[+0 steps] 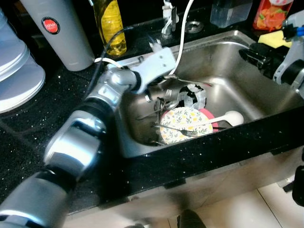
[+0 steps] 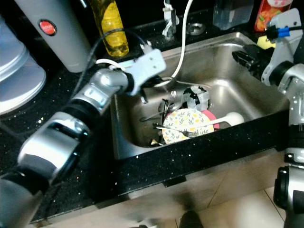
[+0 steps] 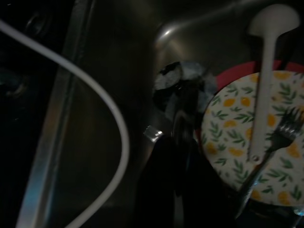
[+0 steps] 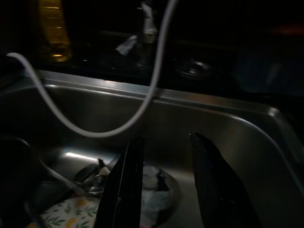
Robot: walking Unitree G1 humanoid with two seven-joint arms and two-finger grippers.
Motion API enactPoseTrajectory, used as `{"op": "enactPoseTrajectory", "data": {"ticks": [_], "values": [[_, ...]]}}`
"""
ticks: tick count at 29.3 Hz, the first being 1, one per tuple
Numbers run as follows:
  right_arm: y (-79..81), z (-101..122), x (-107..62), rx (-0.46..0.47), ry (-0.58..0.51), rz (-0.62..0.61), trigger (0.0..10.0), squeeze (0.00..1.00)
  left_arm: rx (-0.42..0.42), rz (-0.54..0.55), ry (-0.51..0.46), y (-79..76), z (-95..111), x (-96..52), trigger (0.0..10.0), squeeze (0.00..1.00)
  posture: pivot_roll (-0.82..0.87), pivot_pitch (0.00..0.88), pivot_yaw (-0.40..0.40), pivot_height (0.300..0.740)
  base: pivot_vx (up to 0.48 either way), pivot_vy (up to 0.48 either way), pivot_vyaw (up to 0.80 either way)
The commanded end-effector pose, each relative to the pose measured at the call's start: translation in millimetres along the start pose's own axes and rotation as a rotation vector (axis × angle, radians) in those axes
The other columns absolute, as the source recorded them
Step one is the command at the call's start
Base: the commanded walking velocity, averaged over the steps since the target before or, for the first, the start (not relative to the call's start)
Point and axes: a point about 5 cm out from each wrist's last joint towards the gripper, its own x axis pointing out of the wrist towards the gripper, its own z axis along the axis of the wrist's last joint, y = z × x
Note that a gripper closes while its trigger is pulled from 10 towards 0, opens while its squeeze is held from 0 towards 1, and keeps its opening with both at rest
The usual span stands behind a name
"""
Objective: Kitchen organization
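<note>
A steel sink (image 1: 247,95) holds a floral plate (image 1: 183,122) lying on a red plate (image 1: 209,116). A fork (image 1: 187,131) rests across the floral plate, and a white ladle (image 1: 230,118) lies beside it. Behind them sit a black-and-white cup (image 1: 192,95) and some loose cutlery (image 1: 159,107). My left arm reaches down into the sink, its gripper (image 1: 154,97) low over the cutlery by the left wall. In the left wrist view the plate (image 3: 237,142) and ladle (image 3: 266,71) lie to the right. My right gripper (image 4: 166,138) hovers open and empty at the sink's right rim.
A white hose (image 1: 183,38) hangs into the sink. On the black counter (image 1: 57,109) stand a yellow bottle (image 1: 110,23), a grey cylinder (image 1: 57,33) and a pale container (image 1: 16,71) at left. A clear tub (image 1: 230,10), a red packet (image 1: 271,13) and a yellow sponge (image 1: 270,39) sit behind.
</note>
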Motion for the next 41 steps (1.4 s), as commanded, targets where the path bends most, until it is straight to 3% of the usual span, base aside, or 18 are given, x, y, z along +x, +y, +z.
{"op": "enactPoseTrajectory", "data": {"ticks": [1,4,7,8,10,11,12,13,16,17,20,23,25,28,31,34,38,41], "values": [[4.9,3,4.2,-0.008,-0.008,0.023,10.0,0.0,-0.033,-0.01,0.026,-3.3,-13,-1.9,10.0,1.0,-0.21,0.09,0.141,0.74,0.0,0.0,0.0],[8.8,8,9.3,-0.009,-0.032,0.041,10.0,0.0,-0.064,0.007,-0.024,0.4,-8,-3.2,10.0,1.0,-0.2,0.084,0.136,0.74,0.0,0.0,0.0],[11.3,12,12.4,-0.014,-0.052,0.054,10.0,0.0,-0.129,0.061,-0.119,15.6,3,-11.2,10.0,1.0,-0.2,0.082,0.137,0.74,0.0,0.0,0.0],[13.3,15,13.7,-0.017,-0.065,0.067,10.0,0.0,-0.185,0.117,-0.179,30.5,9,-21.2,10.0,0.0,-0.2,0.081,0.137,0.74,0.0,0.0,0.0],[14.7,17,14.4,-0.019,-0.074,0.076,10.0,0.0,-0.222,0.155,-0.218,40.2,12,-28.4,10.0,0.0,-0.2,0.079,0.135,0.74,0.0,0.0,0.0],[20.1,21,15.2,-0.021,-0.097,0.119,10.0,0.0,-0.244,0.241,-0.218,56.9,10,-43.0,10.0,0.0,-0.2,0.078,0.133,0.74,0.0,0.0,0.0],[38.4,28,18.0,-0.028,-0.142,0.246,10.0,0.0,-0.227,0.492,-0.079,86.8,-12,-74.3,10.0,0.0,-0.18,0.076,0.128,0.74,0.0,0.0,0.0],[38.4,28,18.0,-0.028,-0.142,0.246,10.0,0.0,-0.227,0.492,-0.079,86.8,-12,-74.3,10.0,0.0,-0.18,0.076,0.128,0.74,0.0,0.0,0.0],[64.0,30,32.0,-0.02,-0.158,0.351,10.0,0.0,-0.394,0.765,0.049,104.9,-47,-106.1,10.0,0.0,-0.17,0.078,0.12,0.74,0.0,0.0,0.0],[64.0,30,32.0,-0.02,-0.158,0.351,10.0,0.0,-0.394,0.765,0.049,104.9,-47,-106.1,10.0,0.0,-0.17,0.078,0.12,0.74,0.0,0.0,0.0],[87.3,34,63.1,0.018,-0.163,0.379,10.0,0.0,-0.595,0.916,0.149,97.2,-85,-119.1,10.0,0.0,-0.15,0.083,0.108,0.74,0.0,0.0,0.0],[108.7,45,83.5,0.036,-0.187,0.443,10.0,0.0,-0.684,0.989,0.211,87.7,-104,-121.2,10.0,0.0,-0.14,0.093,0.101,0.74,0.0,0.0,0.0],[114.1,48,85.4,0.031,-0.197,0.472,10.0,0.0,-0.703,1.001,0.214,86.3,-106,-121.0,10.0,0.0,-0.14,0.093,0.101,0.74,0.0,0.0,0.0],[136.5,60,93.0,0.026,-0.23,0.566,10.0,0.0,-0.753,1.093,0.267,80.5,-115,-122.2,10.0,0.0,-0.13,0.102,0.095,0.74,0.0,0.0,0.0],[141.0,62,94.6,0.026,-0.235,0.582,10.0,0.0,-0.762,1.112,0.281,79.0,-118,-122.9,10.0,0.0,-0.13,0.103,0.094,0.74,0.0,0.0,0.0],[156.8,67,99.7,0.024,-0.252,0.639,10.0,0.0,-0.867,1.129,0.312,69.3,-131,-123.9,10.0,0.0,-0.13,0.112,0.089,0.74,0.0,0.0,0.0],[161.5,69,101.2,0.021,-0.259,0.662,10.0,0.0,-0.883,1.09,0.308,66.0,-131,-119.0,10.0,0.0,-0.13,0.118,0.09,0.74,0.0,0.0,0.0],[163.8,71,102.9,0.015,-0.265,0.679,10.0,0.0,-0.951,1.105,0.301,63.9,-132,-117.2,10.0,0.0,-0.14,0.13,0.098,0.74,0.0,0.0,0.0]]}}
